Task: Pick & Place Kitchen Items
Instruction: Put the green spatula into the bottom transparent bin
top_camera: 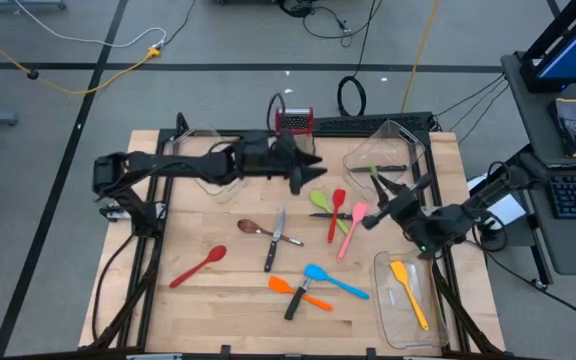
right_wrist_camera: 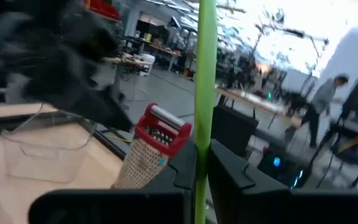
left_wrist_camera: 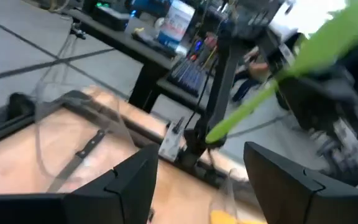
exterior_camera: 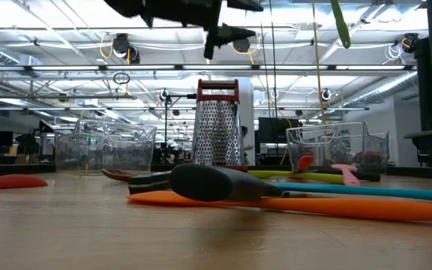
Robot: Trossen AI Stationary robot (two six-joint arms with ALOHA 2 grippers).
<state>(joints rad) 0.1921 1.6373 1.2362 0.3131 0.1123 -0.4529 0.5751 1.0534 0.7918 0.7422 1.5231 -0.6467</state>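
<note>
Starting at the bench (top_camera: 168, 310) front edge: orange spatula (top_camera: 280, 284) crossed by a black-handled knife (top_camera: 297, 300), blue spatula (top_camera: 333, 281) just beside them toward the right. In the front right corner, a clear bin (top_camera: 396, 325) holding a yellow spatula (top_camera: 408, 292). Left of the orange spatula, well apart, a red spoon (top_camera: 200, 266) flat on the wood.

Farther in, mid-bench: second knife (top_camera: 273, 245) lying across a brown spoon's handle. To their right, a cluster of pink spatula (top_camera: 351, 230), red spatula (top_camera: 336, 212) and a green spoon (top_camera: 326, 198), overlapping; cannot tell exactly which rests on which.

Above the right half, beyond that cluster: right gripper (top_camera: 386, 195) raised off the bench, jaws closed on a green utensil (right_wrist_camera: 204, 74), gripped by its thin handle and standing roughly upright between them.

Above the middle, toward the back: left gripper (top_camera: 313, 172) hanging high, jaws spread wide, nothing between them.

At the back edge: steel grater (top_camera: 293, 122) with red top, upright, flanked by a left bin (top_camera: 193, 150) and a right bin (top_camera: 408, 150), the latter with a dark-handled knife (top_camera: 392, 168) inside.
</note>
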